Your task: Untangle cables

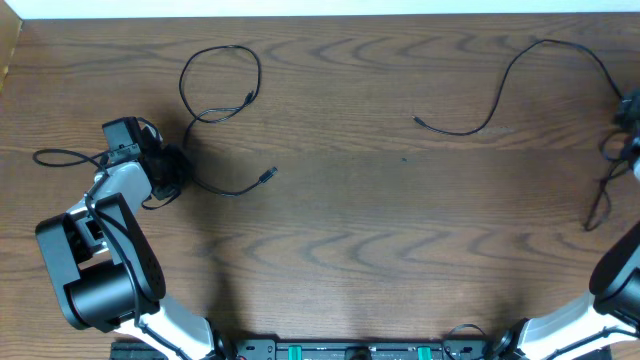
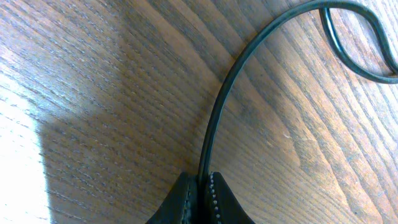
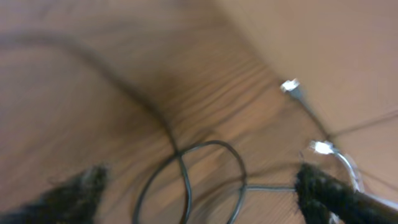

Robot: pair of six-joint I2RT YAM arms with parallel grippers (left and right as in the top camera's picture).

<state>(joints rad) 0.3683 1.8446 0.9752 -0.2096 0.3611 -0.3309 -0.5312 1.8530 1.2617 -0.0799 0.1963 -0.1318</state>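
Note:
A thin black cable (image 1: pixel 220 82) loops over the left half of the table and ends in a plug (image 1: pixel 269 174). My left gripper (image 1: pixel 168 170) is shut on this cable (image 2: pixel 214 124), which runs up from between the closed jaws (image 2: pixel 204 186) to a loop (image 2: pixel 360 50). Another black cable (image 1: pixel 520 65) arcs across the right side. My right gripper (image 1: pixel 630 128) sits at the right table edge. In the blurred right wrist view it (image 3: pixel 199 196) is open, fingers (image 3: pixel 74 193) wide apart over a cable loop (image 3: pixel 186 180), with nothing between them. Two bright plug ends (image 3: pixel 290 86) lie beyond.
A further black cable strand (image 1: pixel 60 156) lies left of the left arm (image 1: pixel 100 260). Another strand (image 1: pixel 600 200) trails below the right gripper. The wooden table (image 1: pixel 380 240) runs to a pale edge at the back.

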